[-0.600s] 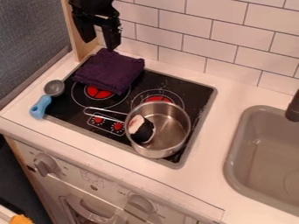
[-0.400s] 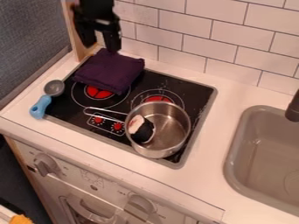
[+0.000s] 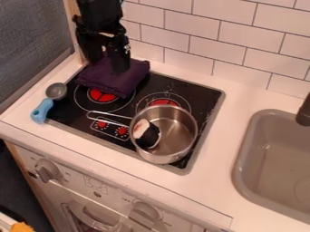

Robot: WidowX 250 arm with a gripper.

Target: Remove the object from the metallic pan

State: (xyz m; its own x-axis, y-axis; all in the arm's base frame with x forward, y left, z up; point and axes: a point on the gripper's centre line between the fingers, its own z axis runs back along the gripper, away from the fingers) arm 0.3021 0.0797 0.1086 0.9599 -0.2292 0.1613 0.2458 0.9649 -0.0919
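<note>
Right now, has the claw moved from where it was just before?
Yes, down in the picture. Before, the claw only just reached the top edge of the purple cloth; now it hides part of it.

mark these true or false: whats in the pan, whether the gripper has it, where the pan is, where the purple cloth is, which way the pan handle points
1. A black and white object lies inside the metal pan. True.
2. The gripper is holding that object. False: it is at the purple cloth, away from the pan, with its fingers apart.
3. The pan is in the sink. False: it is on the stovetop, left of the sink in the picture.
4. The purple cloth is at the stovetop's back left in the picture. True.
5. The pan's handle points toward the sink. False: it points away from it.
</note>
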